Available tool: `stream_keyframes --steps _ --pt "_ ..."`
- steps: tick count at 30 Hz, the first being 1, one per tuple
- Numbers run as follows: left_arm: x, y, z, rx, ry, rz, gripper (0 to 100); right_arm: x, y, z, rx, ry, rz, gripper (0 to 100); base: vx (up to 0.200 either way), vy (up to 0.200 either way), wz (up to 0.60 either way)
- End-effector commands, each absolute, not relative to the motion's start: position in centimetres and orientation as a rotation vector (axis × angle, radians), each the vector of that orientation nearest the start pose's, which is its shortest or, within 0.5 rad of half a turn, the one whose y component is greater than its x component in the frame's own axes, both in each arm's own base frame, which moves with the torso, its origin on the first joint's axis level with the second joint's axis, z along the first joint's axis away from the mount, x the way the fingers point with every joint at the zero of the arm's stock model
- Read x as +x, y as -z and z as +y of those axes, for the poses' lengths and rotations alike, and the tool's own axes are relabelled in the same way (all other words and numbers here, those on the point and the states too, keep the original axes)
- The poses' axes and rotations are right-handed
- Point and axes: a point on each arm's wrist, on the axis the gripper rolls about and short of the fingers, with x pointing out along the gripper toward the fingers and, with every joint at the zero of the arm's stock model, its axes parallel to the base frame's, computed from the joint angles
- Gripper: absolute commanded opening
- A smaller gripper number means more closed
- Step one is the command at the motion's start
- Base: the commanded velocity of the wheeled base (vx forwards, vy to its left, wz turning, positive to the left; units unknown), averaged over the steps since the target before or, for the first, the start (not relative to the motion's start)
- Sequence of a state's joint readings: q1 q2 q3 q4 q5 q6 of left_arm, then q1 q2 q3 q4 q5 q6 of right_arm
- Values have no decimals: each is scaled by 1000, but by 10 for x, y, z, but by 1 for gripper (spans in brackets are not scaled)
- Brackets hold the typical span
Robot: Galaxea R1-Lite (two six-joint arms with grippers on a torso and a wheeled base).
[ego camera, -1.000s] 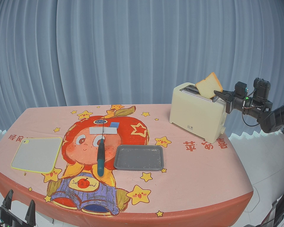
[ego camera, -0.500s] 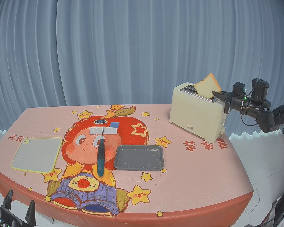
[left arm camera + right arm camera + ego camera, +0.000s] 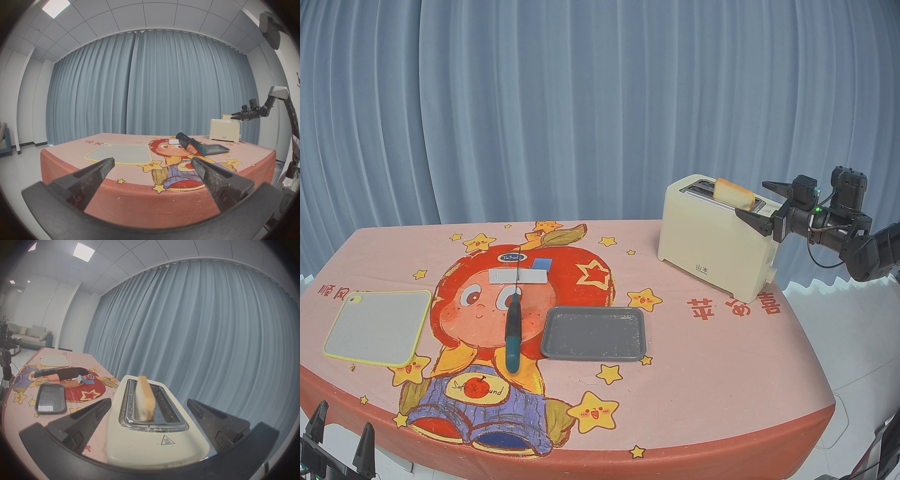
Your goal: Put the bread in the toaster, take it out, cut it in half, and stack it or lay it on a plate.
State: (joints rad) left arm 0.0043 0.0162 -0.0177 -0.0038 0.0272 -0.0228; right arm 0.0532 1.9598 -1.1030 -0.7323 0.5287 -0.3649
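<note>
A slice of bread [image 3: 734, 192] stands in the near slot of the cream toaster [image 3: 715, 240] at the table's right back, its top crust sticking out. My right gripper [image 3: 752, 198] is open at the toaster's right end, one finger on either side of the slot and off the bread. From the right wrist, the bread [image 3: 144, 402] stands upright in the toaster [image 3: 150, 437] between the open fingers [image 3: 93, 415]. My left gripper [image 3: 153, 164] is open and holds nothing, below the table's front left edge [image 3: 344, 417].
A teal-handled knife [image 3: 513, 331] lies mid-table with its blade towards a white and blue holder [image 3: 519, 275]. A grey tray [image 3: 594, 333] sits right of it. A yellow-rimmed cutting board [image 3: 378, 326] lies at the left.
The bread has dropped from a tilted hold above the toaster down into the slot. My right gripper has let go of it and opened.
</note>
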Motion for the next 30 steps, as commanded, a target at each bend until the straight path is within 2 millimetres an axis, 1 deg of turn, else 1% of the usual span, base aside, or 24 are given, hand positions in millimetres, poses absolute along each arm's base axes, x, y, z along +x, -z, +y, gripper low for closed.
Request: stream_keyframes --steps 1,5,10,11,15,17,19,23,25,30 --pt "-22 -76 1 -23 -32 10 100 381 -185 32 -325 -596 8 100 0 0 0" --pt "-22 -76 1 -23 -32 10 100 380 -189 30 -326 -593 -4 100 0 0 0" --pt "-22 -76 1 -23 -32 10 100 369 -205 27 -285 -579 -30 100 0 0 0" --pt "-22 -76 1 -23 -32 10 100 366 -207 27 -271 -579 -29 100 0 0 0" --pt "-22 -76 1 -23 -32 10 100 342 -219 29 -218 -584 -33 100 0 0 0" --pt "-22 -76 1 -23 -32 10 100 333 -222 29 -204 -584 -32 100 0 0 0" --pt "-22 -76 1 -23 -32 10 100 326 -223 28 -205 -583 -40 100 0 0 0" --pt "-22 -76 1 -23 -32 10 100 317 -218 26 -189 -577 -38 100 0 0 0" --pt "-22 -76 1 -23 -32 10 100 308 -213 25 -159 -573 -44 100 0 0 0" --pt "-22 -76 1 -23 -32 10 100 299 -211 24 -95 -569 -81 100 0 0 0"
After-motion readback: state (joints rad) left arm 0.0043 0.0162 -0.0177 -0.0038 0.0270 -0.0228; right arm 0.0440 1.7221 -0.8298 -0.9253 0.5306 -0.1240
